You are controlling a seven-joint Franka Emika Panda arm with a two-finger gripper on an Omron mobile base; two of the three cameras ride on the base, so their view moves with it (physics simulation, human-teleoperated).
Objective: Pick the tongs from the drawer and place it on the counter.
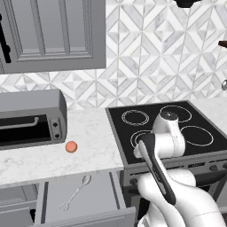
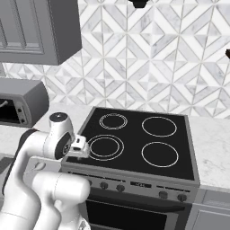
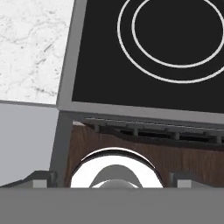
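The tongs [image 1: 76, 192] are slim silver metal and lie slantwise on the grey floor of the open drawer [image 1: 99, 201], spoon tip toward the counter [image 1: 91, 148], looped end toward the drawer front. My gripper [image 2: 81, 149] hangs over the stove's front-left corner, to the right of the drawer and well above it. In the hand view its two fingertips [image 3: 41, 177] stand far apart at the bottom with nothing between them, so the gripper [image 3: 113, 180] is open. That view looks down on the counter [image 3: 30, 48] and the stove edge.
A small orange ball [image 1: 71, 146] rests on the counter near a grey toaster oven [image 1: 31, 117]. The black stovetop [image 1: 177, 126] lies right of the drawer. A narrower grey drawer [image 1: 17, 199] sits further left. A wall cabinet [image 1: 53, 31] hangs above.
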